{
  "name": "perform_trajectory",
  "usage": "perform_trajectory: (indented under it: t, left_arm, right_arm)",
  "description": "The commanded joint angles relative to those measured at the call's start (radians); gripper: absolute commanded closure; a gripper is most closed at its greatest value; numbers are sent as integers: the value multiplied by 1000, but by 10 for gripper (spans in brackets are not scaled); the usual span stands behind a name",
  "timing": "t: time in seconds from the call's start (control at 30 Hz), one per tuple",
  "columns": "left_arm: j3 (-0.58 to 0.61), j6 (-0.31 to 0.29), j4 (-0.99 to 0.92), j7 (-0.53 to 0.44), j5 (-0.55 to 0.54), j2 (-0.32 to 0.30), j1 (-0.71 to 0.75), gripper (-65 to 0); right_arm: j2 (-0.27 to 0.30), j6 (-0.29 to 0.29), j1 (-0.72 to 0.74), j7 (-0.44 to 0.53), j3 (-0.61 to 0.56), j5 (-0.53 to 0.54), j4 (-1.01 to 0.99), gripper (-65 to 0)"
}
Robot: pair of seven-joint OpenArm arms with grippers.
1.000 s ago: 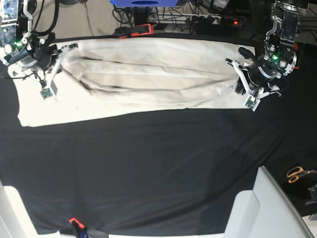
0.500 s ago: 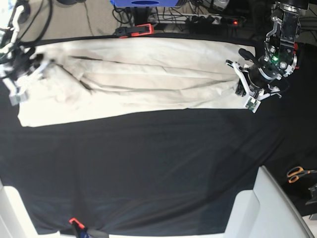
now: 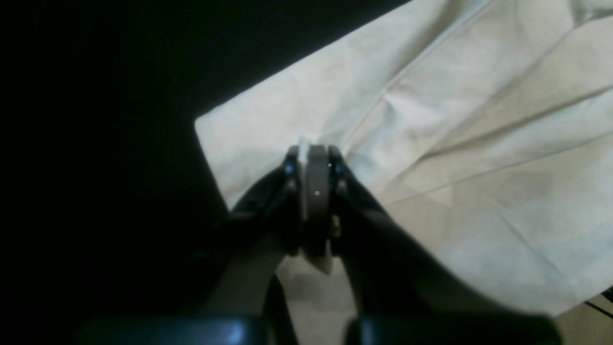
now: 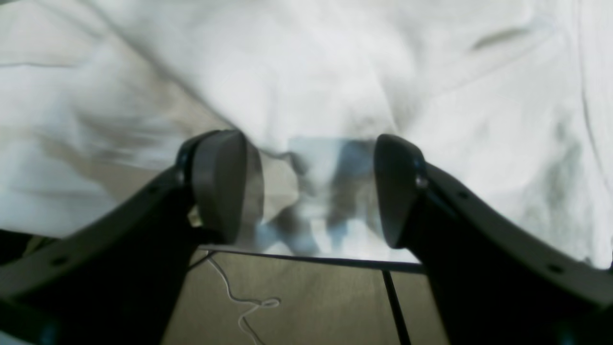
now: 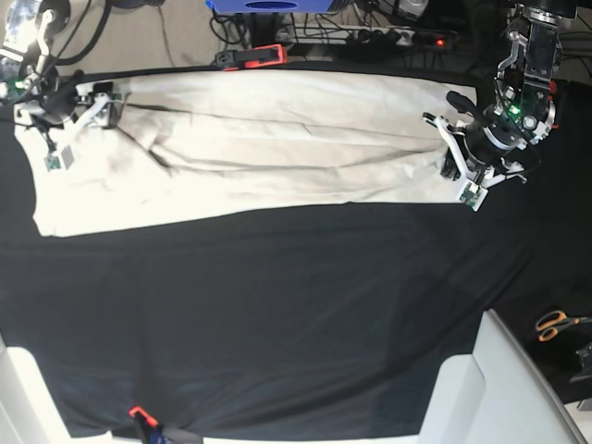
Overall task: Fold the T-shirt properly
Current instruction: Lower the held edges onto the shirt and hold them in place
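The large plain cream cotton T-shirt (image 5: 250,148) lies as a long band across the far part of the black-clothed worktop (image 5: 277,314), already doubled lengthwise once, with loose ridges running along it and one end spreading wider and lower than the rest. By my reading a first lengthwise fold is done; the crosswise folds and the smoothing are left.

The left claw (image 5: 450,157) is clenched on the T-shirt's end, a sliver of pale cloth showing between its pads in its wrist view, right at the cloth's corner. The right claw (image 5: 95,102) hangs over the opposite end with its jaws spread apart and nothing between them; its wrist view is blurred, so whether the tips brush the cloth I cannot tell.

Beyond the T-shirt the worktop's far edge runs close, with an orange clamp (image 5: 252,57) and cables just past it. On the T-shirt's near side the black cloth is broad and bare; orange-handled scissors (image 5: 558,325) lie well apart.
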Motion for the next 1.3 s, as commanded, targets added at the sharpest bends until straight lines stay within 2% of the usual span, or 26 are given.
perform_trajectory:
  t: [0.0, 0.07, 0.13, 0.17, 0.2, 0.4, 0.57, 0.8, 0.93, 1.27]
  left_arm:
    - [-8, 7, 15, -16, -3, -14, -6, 0]
    - [-8, 7, 15, -16, -3, -14, -6, 0]
    - [-8, 7, 15, -16, -3, -14, -6, 0]
    - [-8, 7, 15, -16, -3, -14, -6, 0]
    - [-8, 7, 15, -16, -3, -14, -6, 0]
    - [-8, 7, 15, -16, -3, -14, -6, 0]
    - [-9, 7, 15, -16, -3, -14, -7, 0]
    - [-9, 7, 15, -16, -3, -12, -7, 0]
    - [-9, 7, 15, -16, -3, -14, -7, 0]
    - [-8, 7, 13, -16, -3, -14, -26, 0]
  right_arm:
    - [10, 3, 0, 14, 4, 8, 7, -326]
    - [16, 3, 0, 14, 4, 8, 6, -210]
    - [22, 4, 0, 8, 4, 8, 4, -63]
    - [22, 4, 0, 8, 4, 8, 4, -14]
    - [22, 4, -1, 7, 4, 8, 9, -5]
    - [16, 4, -40, 5, 4, 8, 78, -8]
    - [12, 4, -67, -81, -30, 10, 164, -8]
    - [-47, -2, -90, -88, -43, 10, 214, -8]
    - [-50, -2, -99, -116, -43, 10, 219, -8]
    - [-48, -2, -115, -115, -43, 10, 242, -8]
